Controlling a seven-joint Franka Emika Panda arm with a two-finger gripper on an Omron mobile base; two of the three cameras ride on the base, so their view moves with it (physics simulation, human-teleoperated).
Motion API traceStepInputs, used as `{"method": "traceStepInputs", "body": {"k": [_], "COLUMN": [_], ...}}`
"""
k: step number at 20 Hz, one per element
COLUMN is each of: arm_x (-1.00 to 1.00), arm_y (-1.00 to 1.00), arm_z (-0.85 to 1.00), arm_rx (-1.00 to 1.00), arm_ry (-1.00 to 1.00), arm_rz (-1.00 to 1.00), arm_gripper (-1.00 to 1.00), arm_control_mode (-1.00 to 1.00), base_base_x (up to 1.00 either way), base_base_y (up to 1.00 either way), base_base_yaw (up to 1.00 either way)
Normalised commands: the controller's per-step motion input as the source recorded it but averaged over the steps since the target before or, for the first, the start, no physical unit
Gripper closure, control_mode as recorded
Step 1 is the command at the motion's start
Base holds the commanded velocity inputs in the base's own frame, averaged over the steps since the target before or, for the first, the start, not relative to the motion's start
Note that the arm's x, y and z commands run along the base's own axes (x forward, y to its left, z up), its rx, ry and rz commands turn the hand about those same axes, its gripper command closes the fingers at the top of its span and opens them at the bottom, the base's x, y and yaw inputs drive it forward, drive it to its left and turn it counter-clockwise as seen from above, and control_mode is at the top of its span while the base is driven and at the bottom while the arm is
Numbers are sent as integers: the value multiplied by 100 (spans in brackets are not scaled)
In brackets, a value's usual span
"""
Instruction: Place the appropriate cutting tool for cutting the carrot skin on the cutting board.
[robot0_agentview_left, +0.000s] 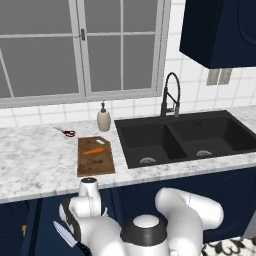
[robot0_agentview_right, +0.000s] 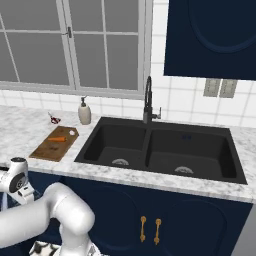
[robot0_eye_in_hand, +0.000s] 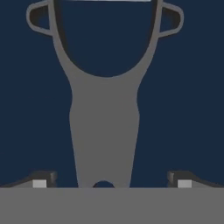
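Observation:
The all-grey peeler (robot0_eye_in_hand: 105, 113) looms close in the hand view against a dark navy surface, its looped head at the top and its handle running down between my fingertips. My gripper (robot0_eye_in_hand: 112, 180) is open, with one fingertip (robot0_eye_in_hand: 41, 180) well clear of the handle on each side. The brown speckled cutting board (robot0_agentview_left: 97, 165) lies on the counter left of the sink. The small orange carrot (robot0_agentview_left: 93, 150) rests on its far half. My arm's wrist (robot0_agentview_left: 89, 187) sits low in front of the counter edge, below the board.
Red-handled scissors (robot0_agentview_left: 66, 132) lie behind the board, and a soap dispenser (robot0_agentview_left: 103, 118) stands at the wall. The black double sink (robot0_agentview_left: 185, 137) with its faucet (robot0_agentview_left: 171, 95) is to the right. A black-handled knife (robot0_agentview_left: 69, 236) shows low beside my arm.

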Motion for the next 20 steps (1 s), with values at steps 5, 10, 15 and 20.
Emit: {"method": "traceStepInputs", "body": {"k": [5, 10, 15, 20], "arm_x": [0, -14, -52, -77], "arm_y": [4, 9, 1, -9], "arm_z": [-54, -54, -30, 35], "arm_rx": [-5, -4, 5, 5], "arm_ry": [0, -3, -1, 0], "arm_rz": [-1, -1, -8, -12], "arm_gripper": [-100, 100, 100, 100], "arm_control_mode": [-100, -100, -100, -100], "base_base_x": [0, 0, 0, 0], "base_base_y": [0, 0, 0, 0], "base_base_yaw": [0, 0, 0, 0]}}
